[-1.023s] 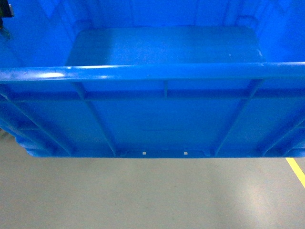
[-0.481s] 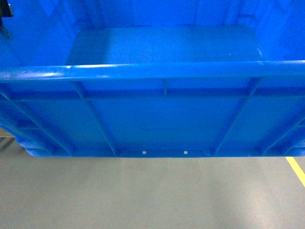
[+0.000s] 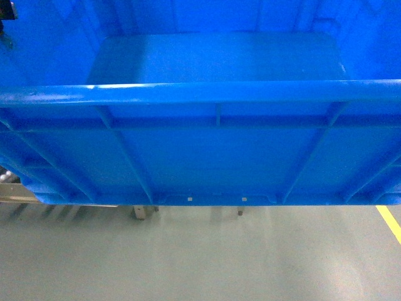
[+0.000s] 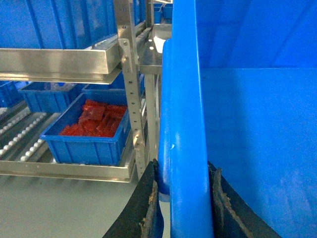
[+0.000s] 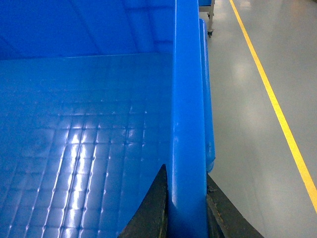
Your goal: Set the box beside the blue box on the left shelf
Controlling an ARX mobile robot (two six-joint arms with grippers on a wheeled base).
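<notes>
The box point(image 3: 213, 157), a large bright-blue ribbed crate, fills the head view and hangs above the grey floor. My left gripper point(image 4: 184, 168) is shut on its left rim point(image 4: 185, 124), a black finger point(image 4: 151, 198) on each side. On the opposite rim point(image 5: 188, 99) my right gripper point(image 5: 186, 174) is also shut. The crate's floor point(image 5: 89, 139) is bare. In the left wrist view the left shelf point(image 4: 20, 144), a deck of white rollers, lies to the left. On it stands a smaller blue box point(image 4: 86, 146) holding red items.
A steel upright point(image 4: 130, 74) stands between the held crate and the roller deck. An upper steel shelf point(image 4: 54, 62) carries more blue crates point(image 4: 64, 20). Another blue bin point(image 4: 44, 96) sits behind the one with red items. A yellow floor line point(image 5: 277, 114) runs along the right.
Under the crate's lower left edge, a metal rack rail and foot have come into the head view where only floor showed before. Both grippers still hold the crate.
</notes>
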